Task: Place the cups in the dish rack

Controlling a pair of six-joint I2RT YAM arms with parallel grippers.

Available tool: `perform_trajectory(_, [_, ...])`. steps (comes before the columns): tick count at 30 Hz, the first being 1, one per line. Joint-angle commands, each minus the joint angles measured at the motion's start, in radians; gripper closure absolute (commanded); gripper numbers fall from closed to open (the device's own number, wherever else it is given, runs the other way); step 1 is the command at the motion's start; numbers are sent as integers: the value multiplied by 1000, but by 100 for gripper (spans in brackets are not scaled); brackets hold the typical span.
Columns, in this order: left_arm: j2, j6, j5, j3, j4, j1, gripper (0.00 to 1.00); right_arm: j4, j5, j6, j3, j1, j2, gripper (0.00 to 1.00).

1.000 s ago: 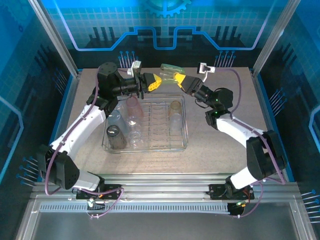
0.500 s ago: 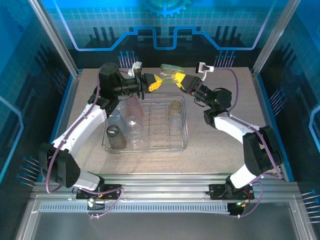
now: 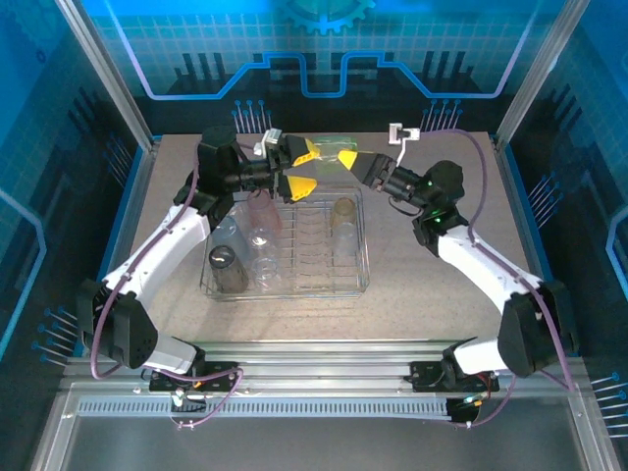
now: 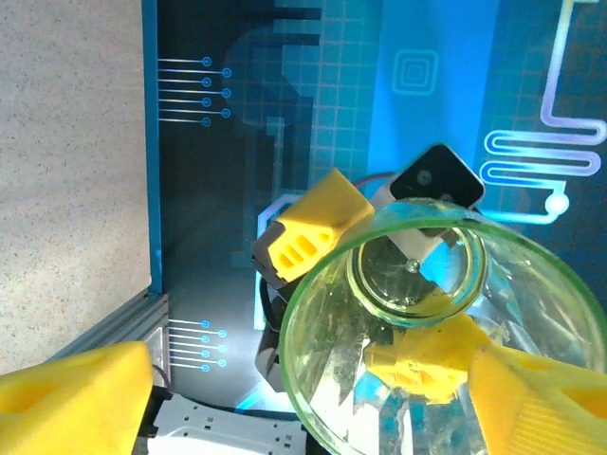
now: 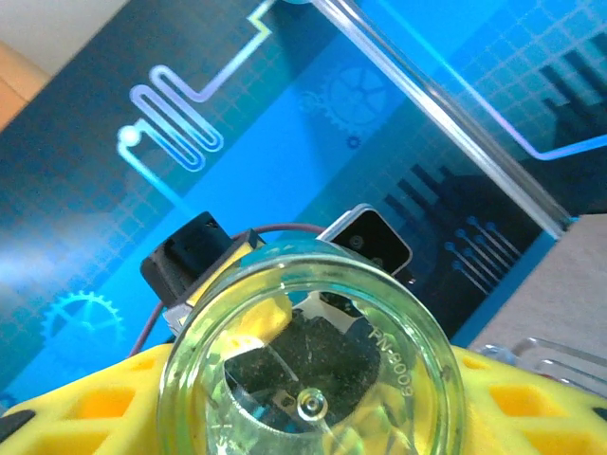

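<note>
A yellow-green cup (image 3: 332, 147) hangs on its side in the air above the far rim of the dish rack (image 3: 361, 285). My right gripper (image 3: 351, 157) is shut on its base end, and its yellow fingers (image 5: 85, 408) press both sides of the cup (image 5: 313, 370). My left gripper (image 3: 306, 168) stands open at the cup's mouth, fingers spread wide, one at the opening and the other clear of it towards the front. In the left wrist view the cup's open rim (image 4: 379, 313) faces me. Several cups stand in the rack: pink (image 3: 263, 208), amber (image 3: 343, 209), grey (image 3: 228, 267) and clear (image 3: 265, 250).
The rack sits mid-table between both arms, with bare speckled tabletop (image 3: 432, 285) to its right and front. Blue enclosure walls and aluminium posts (image 3: 128, 98) close in the back and sides.
My left gripper has opened and let go of the yellow-green cup. My right gripper has closed on the cup's base, and the right elbow has swung out further to the right.
</note>
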Motion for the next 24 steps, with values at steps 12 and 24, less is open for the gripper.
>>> perform_trajectory(12, [-139, 569, -419, 144, -852, 103, 1, -987, 66, -629, 174, -68, -215, 59])
perform_trajectory(24, [-273, 823, -743, 114, -1029, 159, 1, -1432, 276, -1119, 280, 110, -194, 58])
